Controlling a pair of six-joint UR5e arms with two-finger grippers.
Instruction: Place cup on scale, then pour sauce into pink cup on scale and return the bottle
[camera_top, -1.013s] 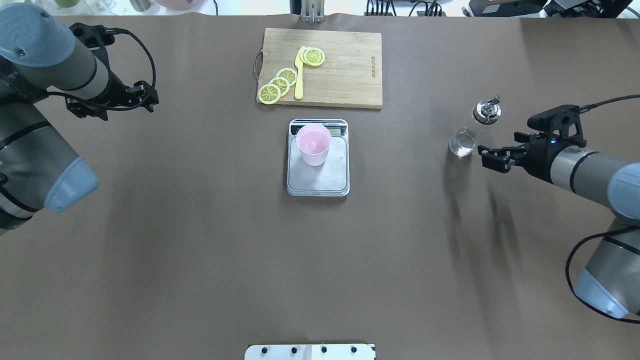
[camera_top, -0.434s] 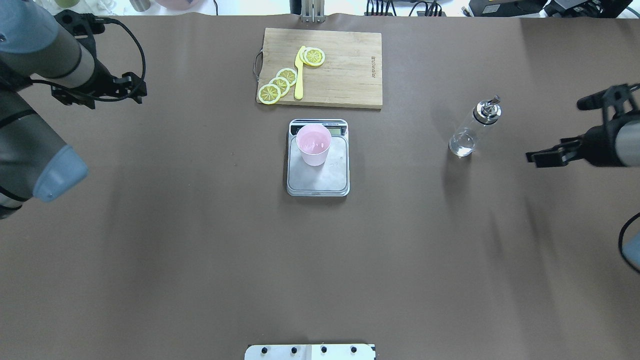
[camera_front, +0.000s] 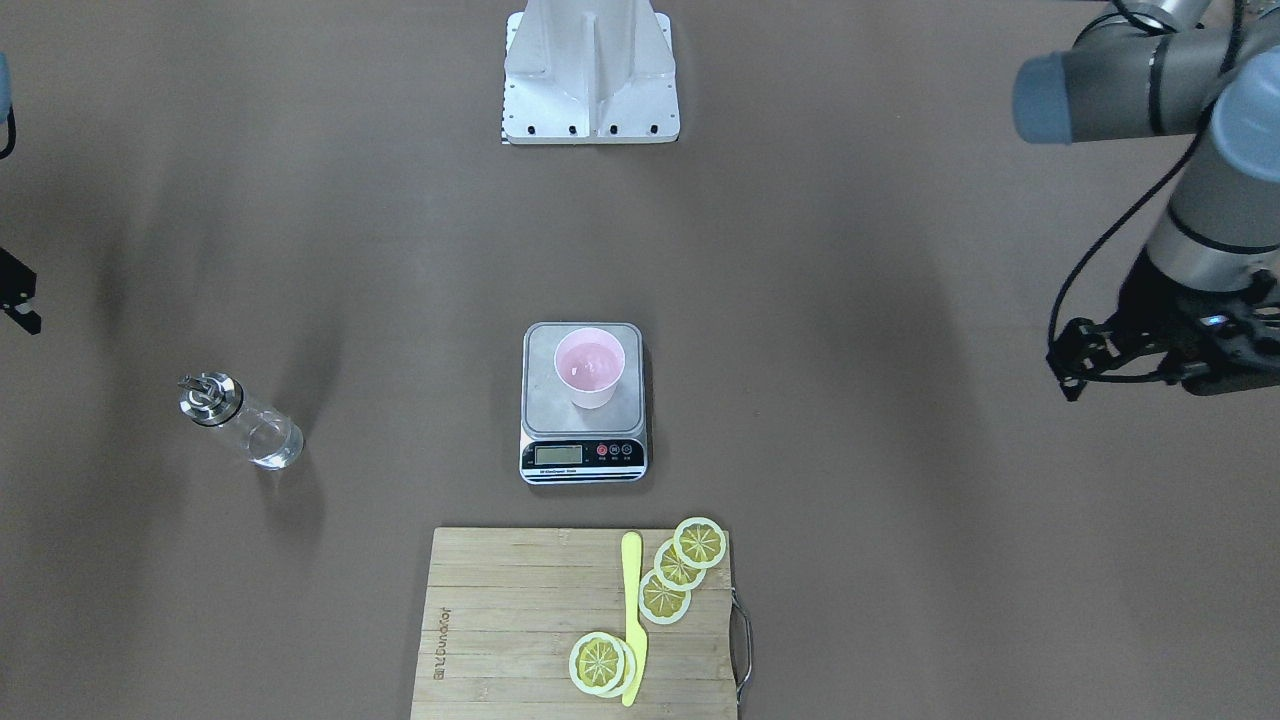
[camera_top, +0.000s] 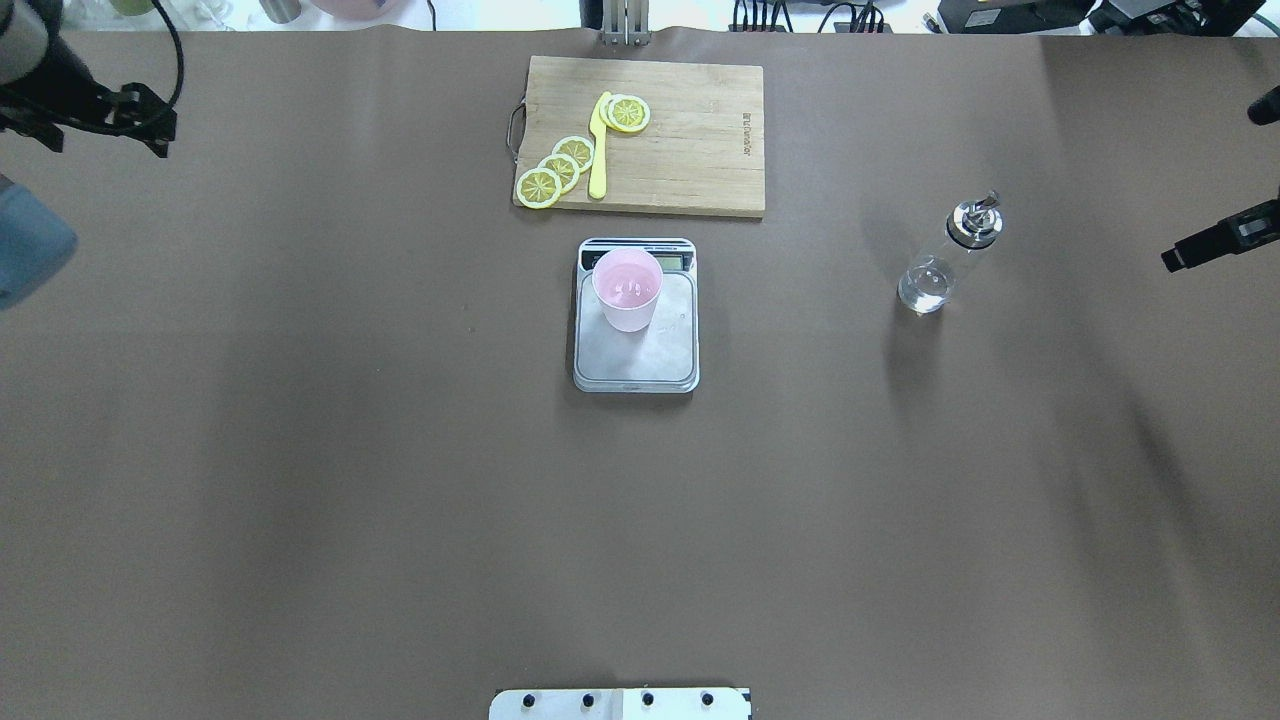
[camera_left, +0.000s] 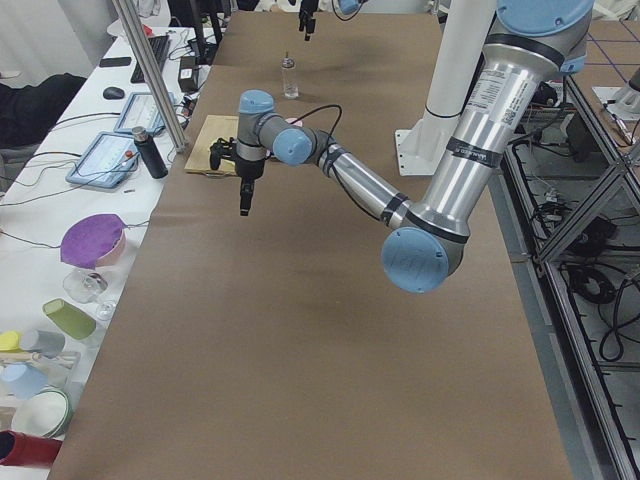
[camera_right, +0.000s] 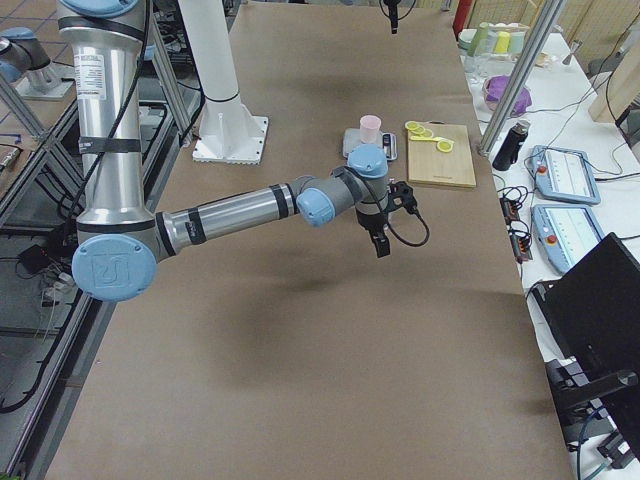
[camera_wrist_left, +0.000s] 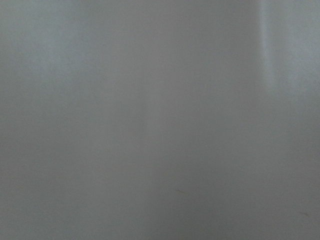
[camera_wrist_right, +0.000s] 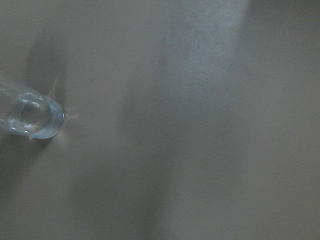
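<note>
Cup (camera_top: 627, 288) stands upright on the scale (camera_top: 640, 365). Bottle (camera_top: 940, 260) stands upright on the surface (camera_top: 350, 450), well apart on the robot's right. Left hand (camera_left: 245, 202) and right hand (camera_right: 380, 245) hang near opposite ends, grasping nothing; both are spread wide open.

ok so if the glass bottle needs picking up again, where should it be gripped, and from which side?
Grip the bottle on its round glass body, about mid-height, below the chrome pourer cap. It stands upright with bare table around it, so a level approach from the robot's right likely suits; the right hand is on that side. The cap is narrow and uneven, a poorer hold.
</note>
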